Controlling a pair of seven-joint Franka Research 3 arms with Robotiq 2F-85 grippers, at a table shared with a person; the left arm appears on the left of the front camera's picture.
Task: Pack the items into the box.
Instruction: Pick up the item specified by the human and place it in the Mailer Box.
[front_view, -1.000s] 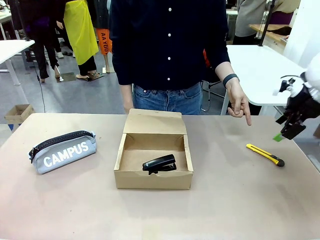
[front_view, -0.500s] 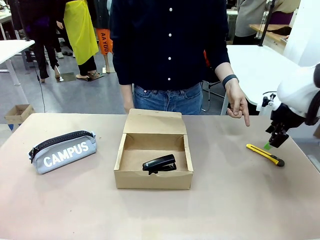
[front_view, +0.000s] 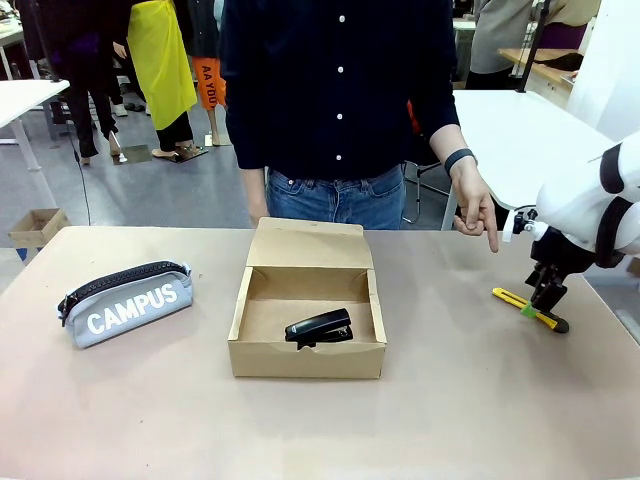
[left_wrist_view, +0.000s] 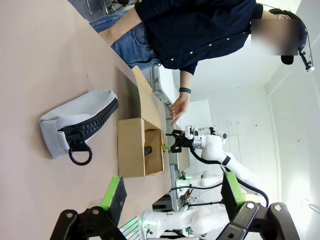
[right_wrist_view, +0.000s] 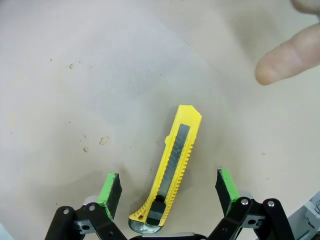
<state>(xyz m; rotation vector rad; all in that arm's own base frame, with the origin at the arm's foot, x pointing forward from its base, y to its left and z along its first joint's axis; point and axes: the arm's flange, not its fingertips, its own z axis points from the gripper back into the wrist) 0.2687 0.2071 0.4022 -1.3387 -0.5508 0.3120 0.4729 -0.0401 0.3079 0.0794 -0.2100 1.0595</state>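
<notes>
Yellow plastic with a black end, the utility knife (right_wrist_view: 172, 167) lies flat on the table (right_wrist_view: 90, 90), straight between the right gripper's (right_wrist_view: 168, 190) spread green pads (right_wrist_view: 111, 190). Bare table shows on each side of it, so neither pad touches it. Its black end is nearest the wrist and its yellow tip points away from the fingers. Beyond the tip and off to one side, a finger of the person's hand (right_wrist_view: 282, 62) points down at the table. In the front view this gripper sits low over the knife, with the hand just beside it.

The cardboard box (front_view: 305, 358) stands well apart from the right gripper, its lid flap open and the black stapler (front_view: 320, 327) inside, near the front wall.

The left gripper (left_wrist_view: 173, 196) is also spread wide and holds nothing. Ahead of its fingers lies the grey pouch (left_wrist_view: 80, 127), and past that the box.
</notes>
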